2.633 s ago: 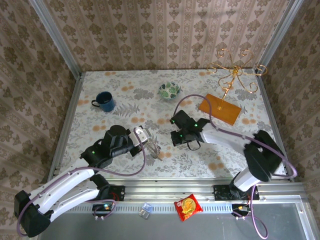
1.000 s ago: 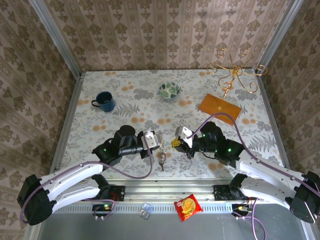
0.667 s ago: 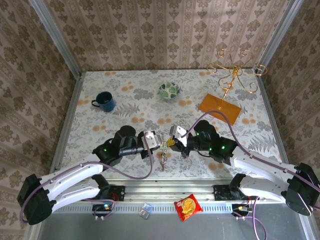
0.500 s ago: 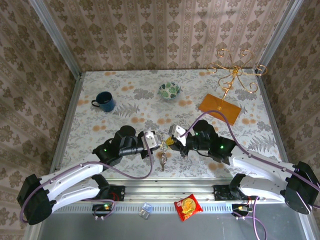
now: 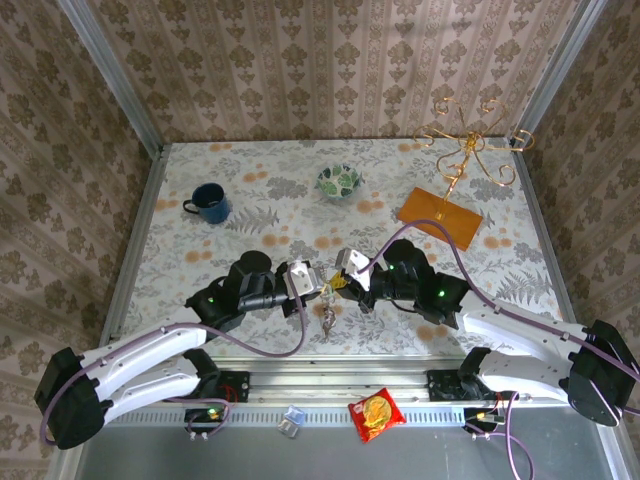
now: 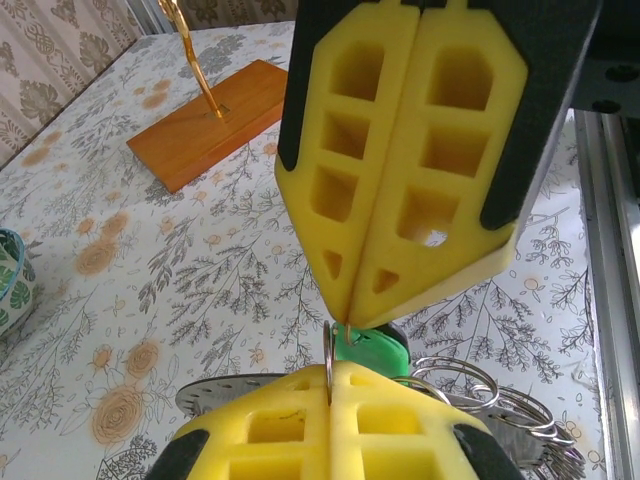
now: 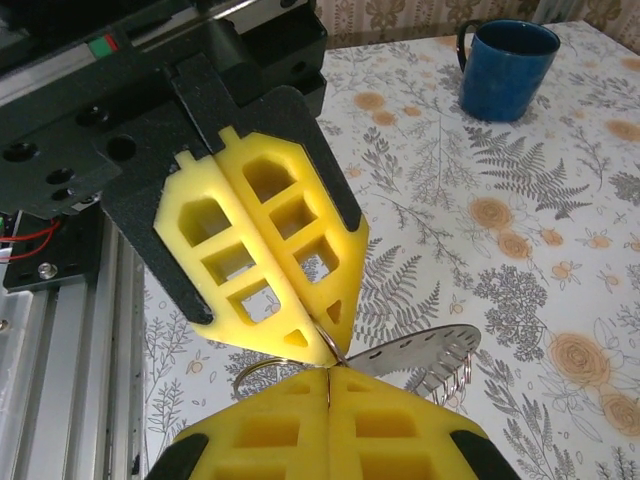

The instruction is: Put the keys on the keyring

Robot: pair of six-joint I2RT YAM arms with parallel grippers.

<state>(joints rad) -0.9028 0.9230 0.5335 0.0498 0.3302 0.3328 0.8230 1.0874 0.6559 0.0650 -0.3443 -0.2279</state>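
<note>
The counter [image 5: 250,165], covered in a pale cloth printed with grey ferns and orange flowers, is carrying three things across its far half. A dark blue enamel mug [image 5: 208,202] is standing upright near the far left, its handle pointing left. A small round bowl with a green leaf pattern [image 5: 339,181] is sitting near the middle. A flat orange wooden board [image 5: 440,216] is lying far right, bearing an upright gold wire stand with curled hooks [image 5: 468,140].
</note>
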